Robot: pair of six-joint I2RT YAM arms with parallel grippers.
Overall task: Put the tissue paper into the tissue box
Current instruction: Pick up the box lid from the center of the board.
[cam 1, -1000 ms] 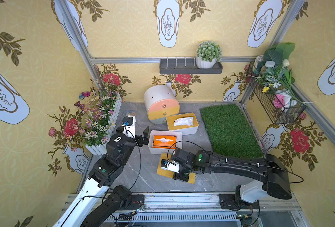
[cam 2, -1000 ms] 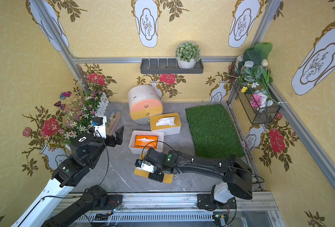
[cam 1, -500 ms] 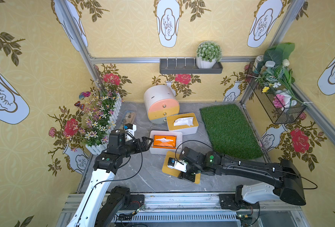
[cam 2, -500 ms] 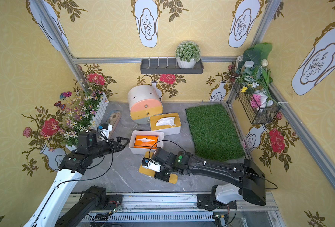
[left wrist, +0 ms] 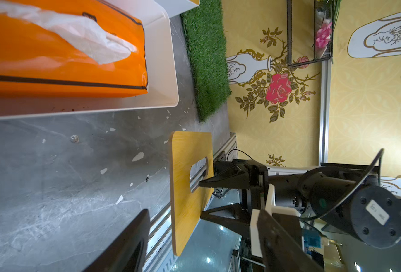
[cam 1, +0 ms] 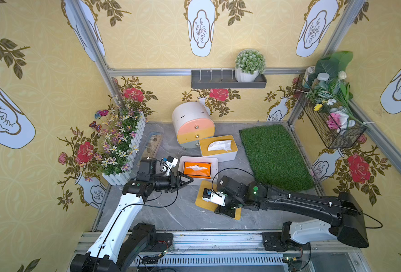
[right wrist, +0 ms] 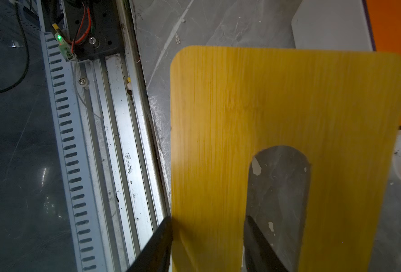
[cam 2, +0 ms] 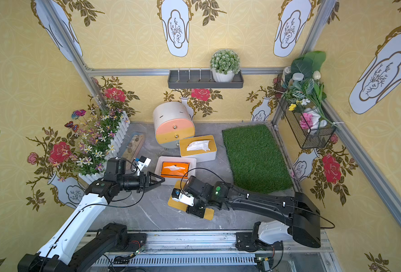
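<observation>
Tissue pack sits in the box, just beside the parted, empty left tool; right tool grips the lid.

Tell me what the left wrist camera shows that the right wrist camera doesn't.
Only the left wrist view: the white tissue poking from the orange tissue pack, the grass mat, the wall basket and the open left gripper. Only the right wrist view: a green light beside red wires. Both: the yellow lid, gripped by the right gripper through its slot, the orange tissue pack, the white tissue box and the grey tabletop.
</observation>
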